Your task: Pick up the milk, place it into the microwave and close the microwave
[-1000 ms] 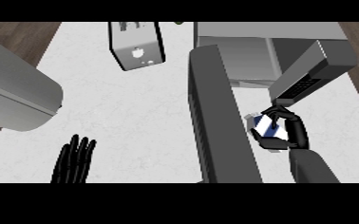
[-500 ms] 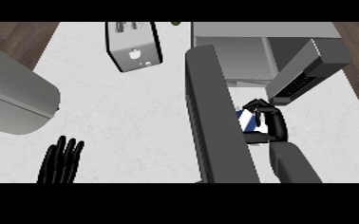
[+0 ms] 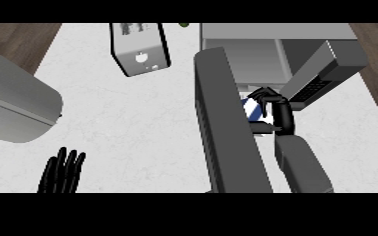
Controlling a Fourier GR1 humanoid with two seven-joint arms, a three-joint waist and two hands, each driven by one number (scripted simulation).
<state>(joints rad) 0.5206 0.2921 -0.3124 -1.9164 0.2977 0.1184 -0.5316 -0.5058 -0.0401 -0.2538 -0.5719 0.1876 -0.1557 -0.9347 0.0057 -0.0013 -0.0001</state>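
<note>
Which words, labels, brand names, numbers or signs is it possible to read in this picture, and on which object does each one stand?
No text can be read.
Toaster: a small pale mark on its face, too blurred to read.
Milk, held in the right hand: blue and white pattern, no legible words.
Microwave: dark dots on its control panel, too small to read.

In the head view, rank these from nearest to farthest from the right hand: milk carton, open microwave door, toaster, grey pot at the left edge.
From the right hand:
1. Milk carton, held in that hand's curled fingers, in front of the microwave's opening.
2. Microwave door, open, just left of the hand.
3. Toaster, at the counter's far side, up and left.
4. Grey pot, at the far left edge.
</note>
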